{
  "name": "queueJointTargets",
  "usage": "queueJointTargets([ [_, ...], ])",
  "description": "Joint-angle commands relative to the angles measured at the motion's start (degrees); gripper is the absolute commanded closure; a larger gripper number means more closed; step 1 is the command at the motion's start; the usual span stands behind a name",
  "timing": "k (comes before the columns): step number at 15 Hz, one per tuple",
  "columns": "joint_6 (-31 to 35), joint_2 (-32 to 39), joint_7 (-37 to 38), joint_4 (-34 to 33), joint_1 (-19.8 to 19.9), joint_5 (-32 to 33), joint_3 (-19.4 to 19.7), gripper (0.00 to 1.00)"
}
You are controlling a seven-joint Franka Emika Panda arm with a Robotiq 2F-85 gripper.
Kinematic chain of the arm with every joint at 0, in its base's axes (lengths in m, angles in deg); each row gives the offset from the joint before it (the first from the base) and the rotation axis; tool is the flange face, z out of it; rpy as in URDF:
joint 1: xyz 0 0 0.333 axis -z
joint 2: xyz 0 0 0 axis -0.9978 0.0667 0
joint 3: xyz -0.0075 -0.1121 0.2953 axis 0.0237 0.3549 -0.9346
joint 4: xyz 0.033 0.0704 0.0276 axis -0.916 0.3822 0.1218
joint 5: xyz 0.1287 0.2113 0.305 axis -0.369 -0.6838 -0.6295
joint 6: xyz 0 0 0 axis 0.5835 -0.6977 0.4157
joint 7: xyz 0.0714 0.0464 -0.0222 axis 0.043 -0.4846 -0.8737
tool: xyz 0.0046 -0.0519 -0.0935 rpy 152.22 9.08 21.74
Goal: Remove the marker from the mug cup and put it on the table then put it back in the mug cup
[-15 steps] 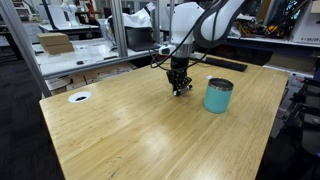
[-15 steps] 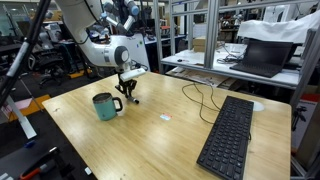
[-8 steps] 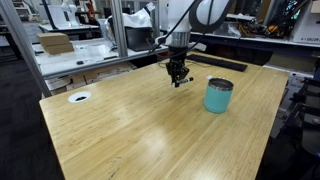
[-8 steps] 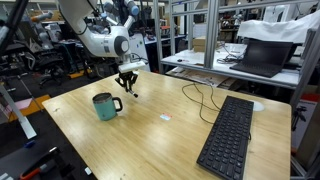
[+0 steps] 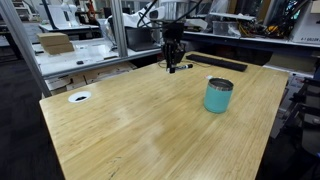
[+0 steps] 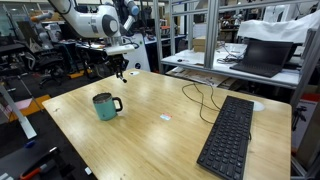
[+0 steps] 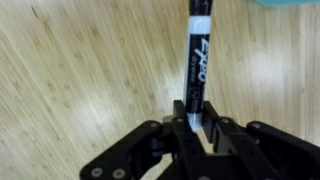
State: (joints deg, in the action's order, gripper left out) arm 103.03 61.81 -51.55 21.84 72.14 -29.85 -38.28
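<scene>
So the black Robotiq gripper (image 5: 172, 62) is clamped on the slim dry-erase marker (image 7: 197, 60), and the wrist view shows it best. The marker has a dark barrel with white lettering and a white band toward the far end. It's pinched between the 2 fingers (image 7: 176, 125) and sticks straight out past them over bare wood grain. In both exterior views the gripper hangs in the air above the large light wood-grain desk (image 5: 150, 130), with nothing touching the surface, over toward the edge by the grey metal shelving (image 5: 80, 50). The marker is completely out of the teal cylindrical mug cup (image 5: 218, 95). The mug cup stands upright on the desk, well apart from the gripper, and has a silver band around its rim. In an exterior view you can also see a dark handle on its side, and just a sliver of teal shows in the top corner of the wrist view. Also on the desk are a round white-ringed hole (image 5: 79, 97) near 1 corner, a long flat black keyboard (image 6: 228, 135) and a thin dark cable (image 6: 200, 95) looping beside it. I can't tell from here whether anything is inside the mug cup.
</scene>
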Motion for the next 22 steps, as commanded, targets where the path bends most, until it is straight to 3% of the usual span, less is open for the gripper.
queueJointTargets([
  [1, 4.3, -4.8, 2.1, 6.2, 0.9, -2.6, -0.9, 0.95],
  [10, 25.5, -11.4, 4.4, 25.7, 5.6, -9.1, -4.0, 0.95],
  [17, 23.4, -15.3, 10.0, 26.8, 5.2, -8.1, -4.2, 0.95],
  [22, 27.0, -16.5, 10.3, 29.6, 6.5, -9.8, -5.6, 0.95],
])
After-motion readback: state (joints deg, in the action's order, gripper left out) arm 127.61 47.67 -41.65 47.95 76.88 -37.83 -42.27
